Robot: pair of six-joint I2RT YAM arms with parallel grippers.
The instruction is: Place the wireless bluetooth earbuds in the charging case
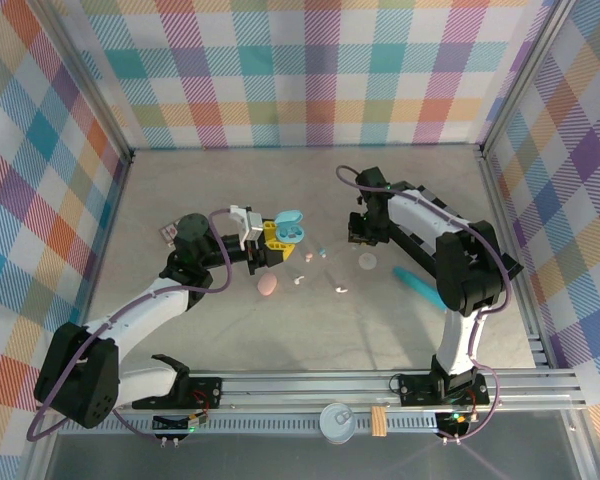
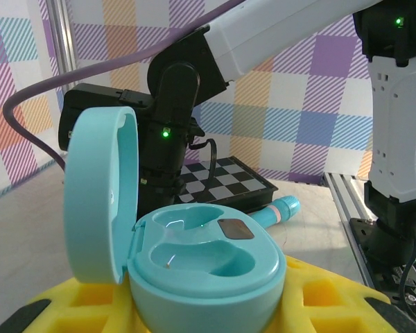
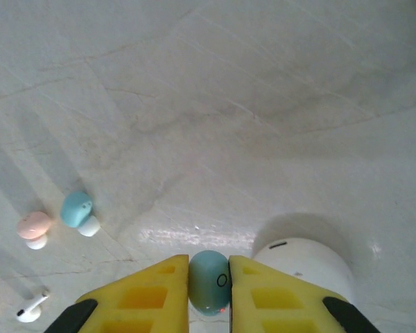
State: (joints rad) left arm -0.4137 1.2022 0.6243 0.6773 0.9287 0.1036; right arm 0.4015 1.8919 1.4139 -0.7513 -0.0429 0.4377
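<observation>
Item 1: right claw (image 1: 363, 232), pinched narrow on a teal earbud (image 3: 208, 279), its length along the fingers.
Item 2: left claw (image 1: 269, 243), clamped on the open teal case (image 2: 208, 267), wells up, lid raised.
I judge the case lies near, left of the earbud, above the mid worktop (image 1: 230, 180).

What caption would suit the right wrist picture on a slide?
Right gripper pinches a teal earbud beside a white case; a pink earbud, second teal earbud and white earbud lie loose nearby.
</observation>
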